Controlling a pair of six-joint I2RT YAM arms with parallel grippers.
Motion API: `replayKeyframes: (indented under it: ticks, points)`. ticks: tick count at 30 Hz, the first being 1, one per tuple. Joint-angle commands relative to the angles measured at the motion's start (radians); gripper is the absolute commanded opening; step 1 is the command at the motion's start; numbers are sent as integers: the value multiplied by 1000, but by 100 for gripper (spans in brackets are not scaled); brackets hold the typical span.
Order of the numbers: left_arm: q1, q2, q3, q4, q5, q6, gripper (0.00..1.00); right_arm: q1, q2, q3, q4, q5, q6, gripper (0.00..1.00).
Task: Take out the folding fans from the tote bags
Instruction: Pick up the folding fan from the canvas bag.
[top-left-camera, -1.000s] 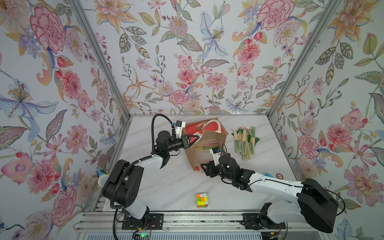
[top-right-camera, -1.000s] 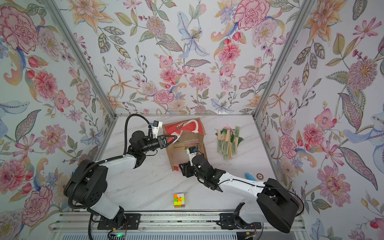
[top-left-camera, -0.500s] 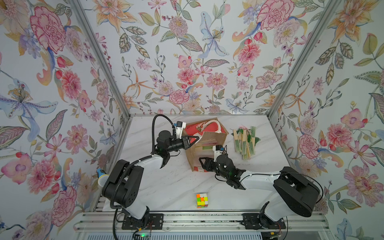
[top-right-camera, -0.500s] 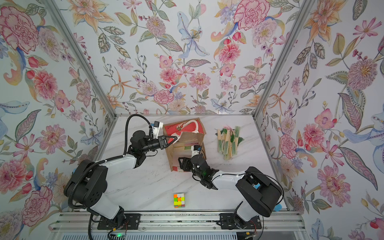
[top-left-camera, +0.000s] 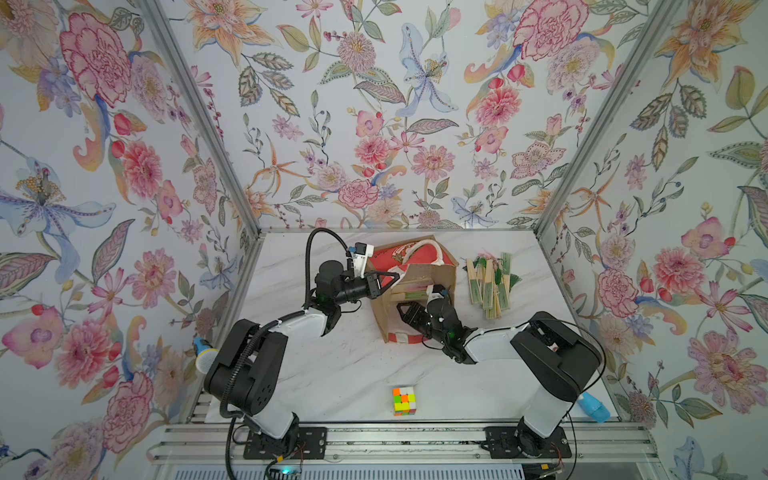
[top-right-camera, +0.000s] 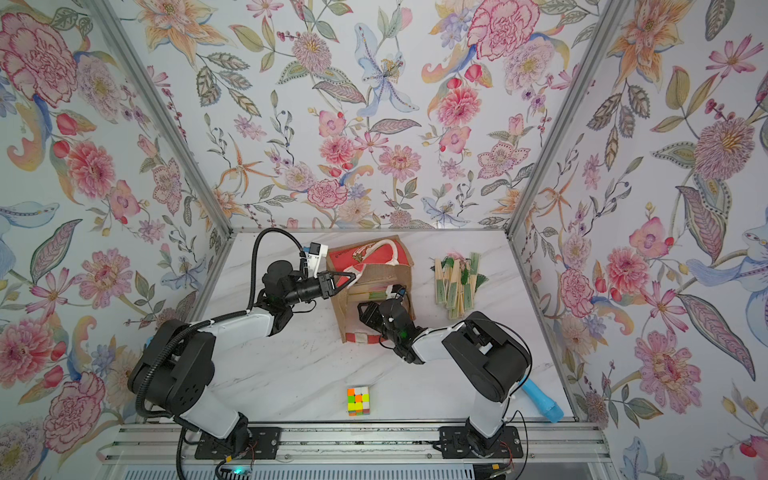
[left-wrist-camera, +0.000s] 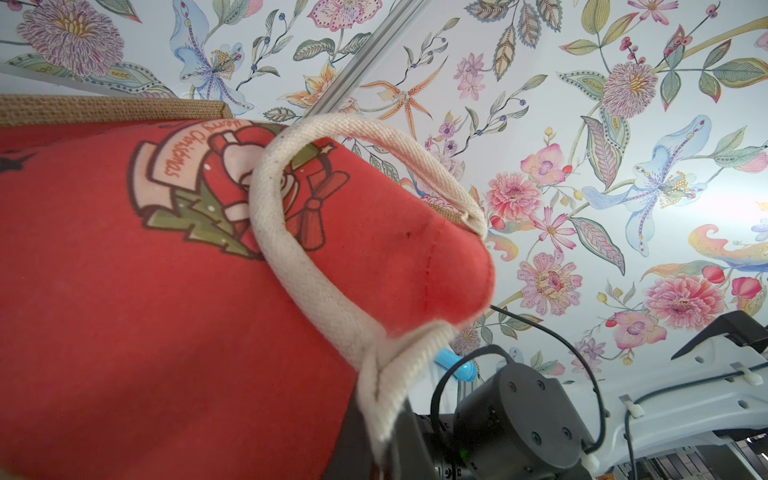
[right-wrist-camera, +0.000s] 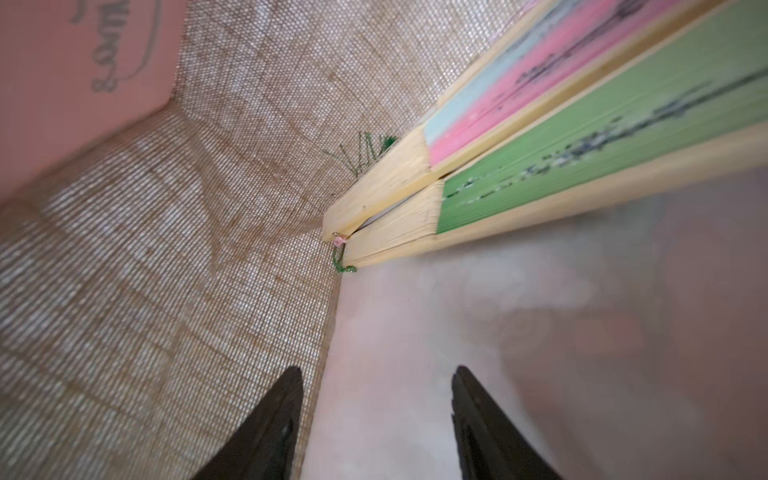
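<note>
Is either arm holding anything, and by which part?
The left gripper grips the tote bag at the rim of its red panel, where the white handle attaches. The right gripper, jaws open inside the bag, holds nothing.

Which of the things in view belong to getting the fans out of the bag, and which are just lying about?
Job: tote bag; two fans inside it; fans piled beside it; left end effector gripping the bag; right end effector open inside.
Lying about: puzzle cube; light-blue tube; blue-handled object.

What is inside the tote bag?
A pink fan and a green fan, both closed, lie side by side in the tote bag. Whether more lie beneath them is hidden.
</note>
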Motion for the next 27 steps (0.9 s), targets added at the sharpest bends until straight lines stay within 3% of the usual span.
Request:
replayKeyframes:
  ticks: [1, 27]
  points:
    - [-12, 7, 17, -14, 3, 2, 0, -5, 46, 43, 43, -22, 72, 58]
    - [-42, 38, 22, 78, 51, -38, 0, -56, 315, 105, 285, 28, 353, 42]
